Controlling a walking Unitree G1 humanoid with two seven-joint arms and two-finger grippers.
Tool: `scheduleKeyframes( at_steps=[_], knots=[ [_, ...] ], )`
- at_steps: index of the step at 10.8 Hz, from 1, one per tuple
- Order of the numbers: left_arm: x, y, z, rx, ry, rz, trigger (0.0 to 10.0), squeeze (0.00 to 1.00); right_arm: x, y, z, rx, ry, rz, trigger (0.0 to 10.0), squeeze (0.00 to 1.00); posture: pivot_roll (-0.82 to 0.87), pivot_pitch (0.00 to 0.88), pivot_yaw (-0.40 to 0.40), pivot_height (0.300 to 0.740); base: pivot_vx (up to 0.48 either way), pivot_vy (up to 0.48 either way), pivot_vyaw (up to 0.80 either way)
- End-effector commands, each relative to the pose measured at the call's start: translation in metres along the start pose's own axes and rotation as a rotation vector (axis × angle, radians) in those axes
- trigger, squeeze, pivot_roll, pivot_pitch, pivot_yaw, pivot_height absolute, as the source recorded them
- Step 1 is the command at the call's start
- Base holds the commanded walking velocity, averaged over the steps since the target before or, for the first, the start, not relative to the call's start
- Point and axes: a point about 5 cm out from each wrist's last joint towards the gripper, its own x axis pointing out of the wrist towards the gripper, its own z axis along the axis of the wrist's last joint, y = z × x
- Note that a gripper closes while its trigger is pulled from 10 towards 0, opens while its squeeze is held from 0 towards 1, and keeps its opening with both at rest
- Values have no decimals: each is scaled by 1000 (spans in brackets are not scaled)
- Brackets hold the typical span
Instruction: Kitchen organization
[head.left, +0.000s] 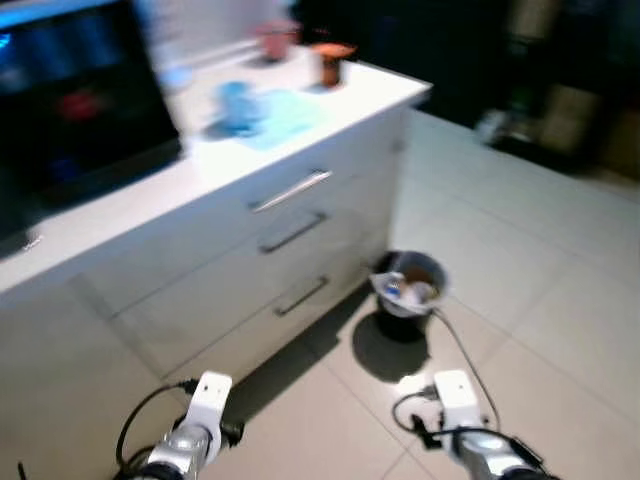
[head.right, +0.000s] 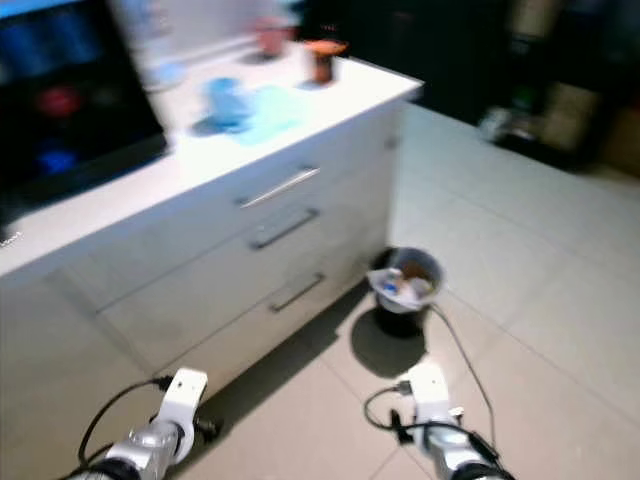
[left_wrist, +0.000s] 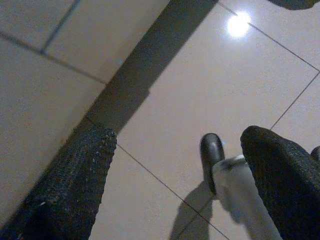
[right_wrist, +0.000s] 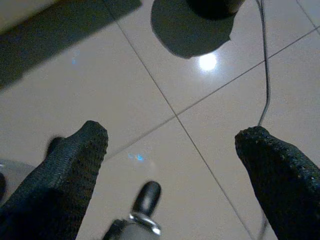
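Nearest the camera, both arms hang low over the pale tiled floor (head.left: 560, 260). The left hand (left_wrist: 175, 170) has its fingers (left_wrist: 75, 185) spread wide with nothing between them, pointing at floor tiles beside the dark shadow at the foot of the cabinet. The right hand (right_wrist: 170, 165) is likewise wide and empty, above a tile joint, with a thin cable (right_wrist: 265, 65) trailing across the floor near it.

On the floor ahead, just beside the cabinet's near right corner, stands a small dark bin (head.left: 407, 287) lined with a bag and holding bits of rubbish.

To the left runs a white cabinet with three drawers (head.left: 290, 240), each with a bar handle. On its white tabletop (head.left: 370, 85) sit a blue cup (head.left: 236, 103) on a light blue cloth (head.left: 285, 115), farther off a brown jar (head.left: 331, 62) and a pinkish container (head.left: 276, 38), all blurred. At the near left end is a black appliance (head.left: 80, 100) with a dark glass front.
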Motion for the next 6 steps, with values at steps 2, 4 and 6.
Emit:
scheduleKeyframes(
  at_steps=[2,4,6],
  knots=[
    [-1,7,-6,2,27,15,10000,0,1,9,1,-22,5,24,10000,0,25,0,49,740,0,0,800],
    [-1,8,-8,17,35,32,10000,0,1,9,1,-24,5,23,10000,0,26,0,48,740,0,0,800],
    [-2,10,-4,5,4,36,10000,0,1,9,1,-10,4,22,10000,0,26,0,49,740,0,0,800]
  ],
)
